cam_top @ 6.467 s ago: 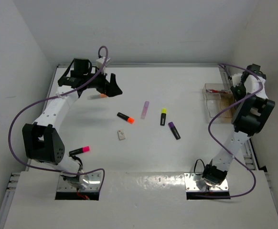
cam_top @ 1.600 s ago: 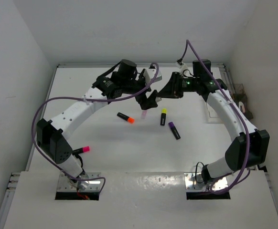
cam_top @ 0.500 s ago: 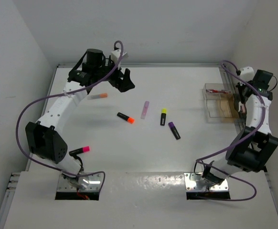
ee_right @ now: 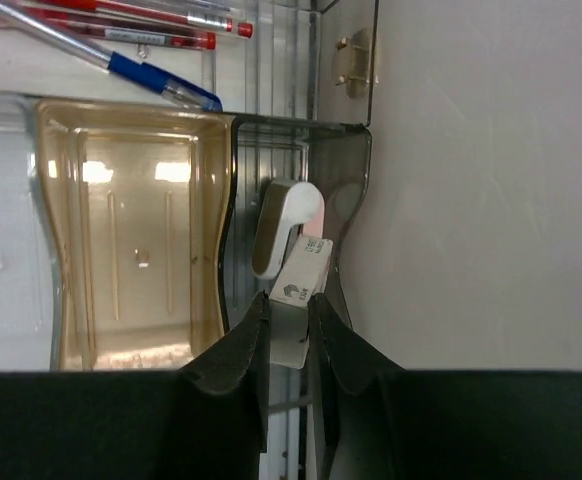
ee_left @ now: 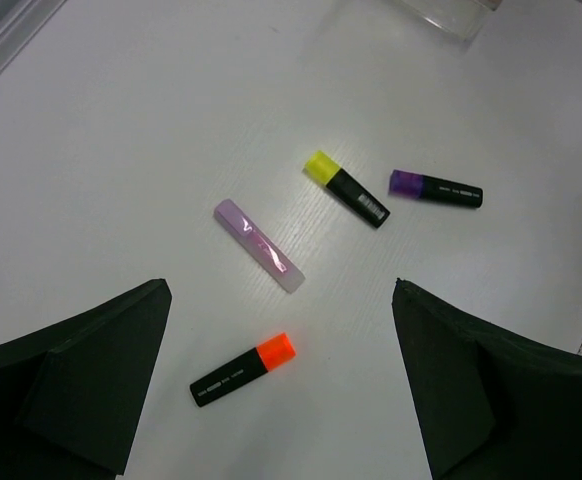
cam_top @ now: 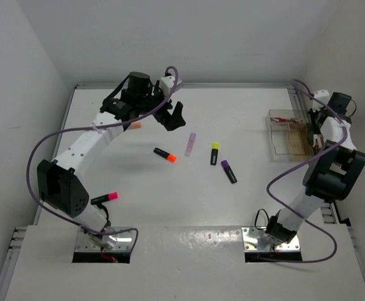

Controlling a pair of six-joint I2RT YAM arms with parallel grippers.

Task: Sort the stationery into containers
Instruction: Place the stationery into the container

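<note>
Where the white matte table (cam_top: 251, 106) ends, plain pale grey walls (cam_top: 189, 37) close it on the far side and both flanks; the near edge carries a glossy white panel (cam_top: 189, 241) with metal base plates (cam_top: 126, 236) set into it; purple cables (cam_top: 35, 157) loop from both arms.

At the near left, a pink-capped black highlighter (cam_top: 105, 198) lies beside the left arm's lower link. Further back, a pale item with an orange end (cam_top: 134, 125) lies partly hidden under that arm; its type cannot be told. The left gripper (cam_top: 173, 117) hangs above the far middle of the table with its jaws spread wide and nothing between them.

Four items lie loose mid-table, apart from one another: an orange-capped black highlighter (cam_top: 165, 154); a pale lilac marker (cam_top: 190, 144); a yellow-capped black highlighter (cam_top: 214, 153); a purple-capped black highlighter (cam_top: 228, 171).

At the far right stands a clear shallow plastic tray (cam_top: 280, 149); the right wrist view shows thin red pens (ee_right: 161, 35) and a blue-tipped clear pen (ee_right: 161, 80) in its far section, then a bare amber-tinted compartment (ee_right: 121, 230), then a smoke-grey compartment (ee_right: 356, 180) against the wall. The right gripper (ee_right: 289, 305) is pinched on a small white eraser (ee_right: 301, 285), held over the grey compartment.
</note>
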